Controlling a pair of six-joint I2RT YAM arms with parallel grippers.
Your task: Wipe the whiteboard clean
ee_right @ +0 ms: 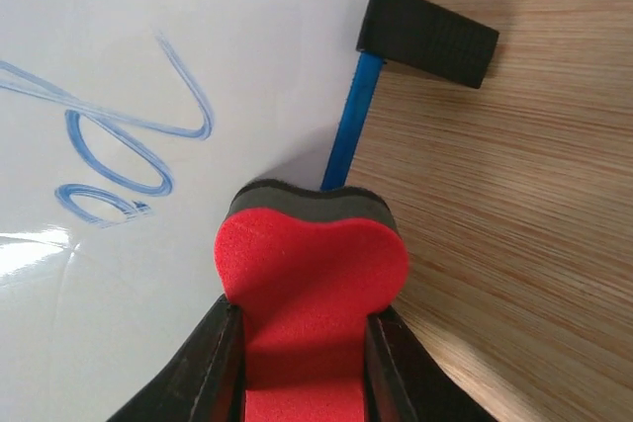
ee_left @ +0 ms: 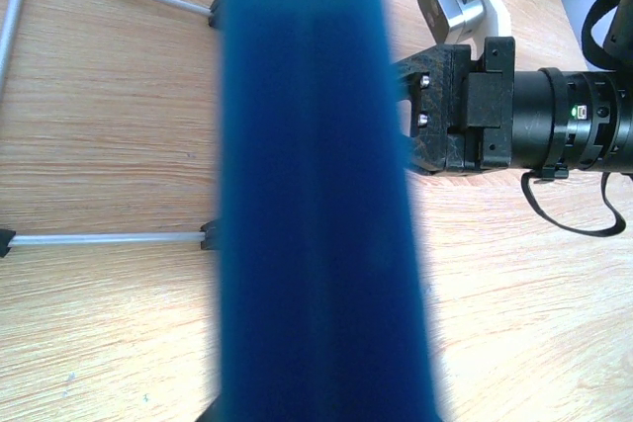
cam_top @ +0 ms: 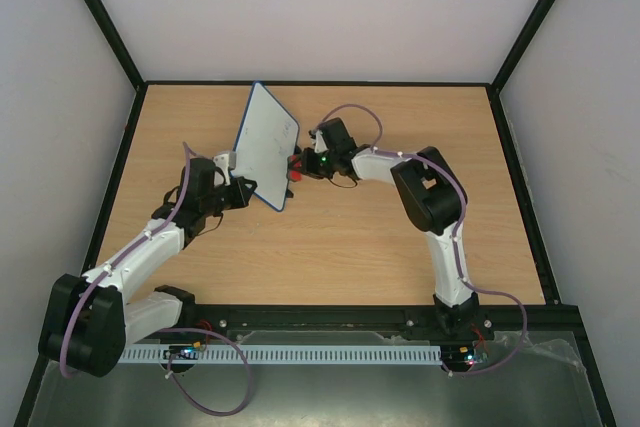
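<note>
Right end effector (ee_right: 302,315) gripping eraser (ee_right: 312,264), whiteboard (ee_right: 148,37) scribble (ee_right: 186,81) legible only from wrist

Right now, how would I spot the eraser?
Find the wooden table, then the blue-rimmed whiteboard tilted up near its middle. At the board's right edge, the right end effector pinches the eraser. Unlike the white board, it is red with a dark pad.

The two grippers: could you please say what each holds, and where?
The left gripper clamps the whiteboard by its blue rim; the right gripper pinches the red eraser's sides.
</note>
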